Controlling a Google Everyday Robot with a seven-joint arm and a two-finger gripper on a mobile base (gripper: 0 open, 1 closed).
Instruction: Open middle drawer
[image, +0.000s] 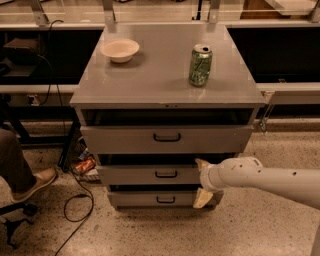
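Observation:
The grey cabinet (165, 87) has three drawers, each with a small black loop handle. The middle drawer (145, 175) sits between the larger top drawer (125, 139) and the smaller bottom drawer (140, 199). Its handle (166, 174) is at the centre of its front. My gripper (202, 181) is on the white arm coming in from the right, at the right end of the middle drawer's front, to the right of the handle. It is open and empty, with one cream fingertip (201, 163) at the drawer's top edge and the other below it over the bottom drawer.
A white bowl (120, 50) and a green can (200, 65) stand on the cabinet top. A person's leg and shoe (35, 181) and a chair base are at the left. Black cables (75, 205) and an orange packet (84, 165) lie on the floor left of the cabinet.

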